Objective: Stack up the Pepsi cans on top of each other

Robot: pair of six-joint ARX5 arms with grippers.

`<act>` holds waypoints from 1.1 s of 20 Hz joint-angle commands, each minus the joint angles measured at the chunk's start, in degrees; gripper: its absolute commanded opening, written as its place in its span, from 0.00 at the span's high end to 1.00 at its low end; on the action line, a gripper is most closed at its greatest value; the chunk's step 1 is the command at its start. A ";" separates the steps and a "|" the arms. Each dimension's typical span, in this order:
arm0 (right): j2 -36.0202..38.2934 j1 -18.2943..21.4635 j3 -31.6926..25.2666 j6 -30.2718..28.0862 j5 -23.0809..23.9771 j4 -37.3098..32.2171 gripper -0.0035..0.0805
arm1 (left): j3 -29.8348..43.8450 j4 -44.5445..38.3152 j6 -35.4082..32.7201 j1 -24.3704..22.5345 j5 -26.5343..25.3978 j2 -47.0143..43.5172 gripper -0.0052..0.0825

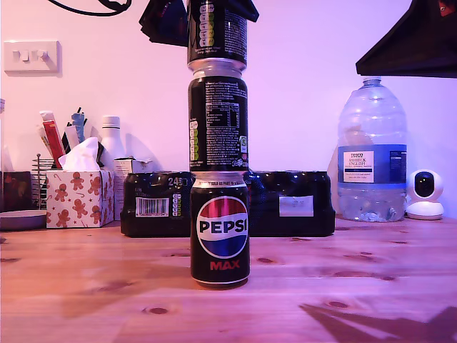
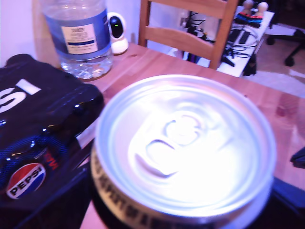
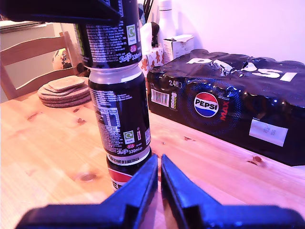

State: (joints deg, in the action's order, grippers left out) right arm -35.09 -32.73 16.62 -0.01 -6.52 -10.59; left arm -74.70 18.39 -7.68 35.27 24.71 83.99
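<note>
The wooden table (image 1: 86,286) carries everything, and across its back, against the wall, runs the widest thing on it, the black shrink-wrapped 24-pack (image 1: 293,204), lying directly behind the stack. Toward the exterior view's right stands the large clear water bottle (image 1: 371,153), with a small white camera (image 1: 425,194) just beside it at the edge. Toward the exterior view's left sit a gingerbread-print tissue box (image 1: 80,198), a wire holder of pens (image 1: 61,139) and a white bottle (image 1: 111,139). In the second wrist view a wooden chair (image 3: 28,62) and a pile of round coasters (image 3: 64,90) show past the table's far side. In front of the 24-pack, near the table's middle, the three Pepsi cans stand in one upright column: the bottom can (image 1: 220,230) faces the exterior view with its globe logo, the middle can (image 1: 218,118) sits on its rim showing nutrition text, and the top can (image 1: 217,32) rests on that, reaching the frame's upper edge. My first gripper (image 1: 203,18) hangs above the column, dark parts flanking the top can; its wrist view looks straight down on the silver lid, but I cannot tell whether the jaws clamp the can. My second gripper (image 3: 158,183) is low over the table, pointed at the bottom can, its two fingers drawn almost together with nothing between them.
</note>
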 commanded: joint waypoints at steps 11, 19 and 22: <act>0.02 -0.22 -0.31 0.00 0.02 -0.13 0.97 | -0.39 -2.19 0.15 0.26 1.97 -2.10 0.04; 0.02 -0.22 -0.31 0.00 0.02 0.20 0.97 | -0.46 -4.07 0.11 0.28 1.86 -3.45 0.04; 0.02 -0.22 -0.31 0.00 0.02 0.20 0.97 | -0.46 -5.33 -0.02 0.26 1.84 -4.24 0.04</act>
State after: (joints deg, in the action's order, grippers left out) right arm -35.09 -32.73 16.62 -0.01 -6.52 -10.15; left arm -74.78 14.09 -7.70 35.27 26.50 81.25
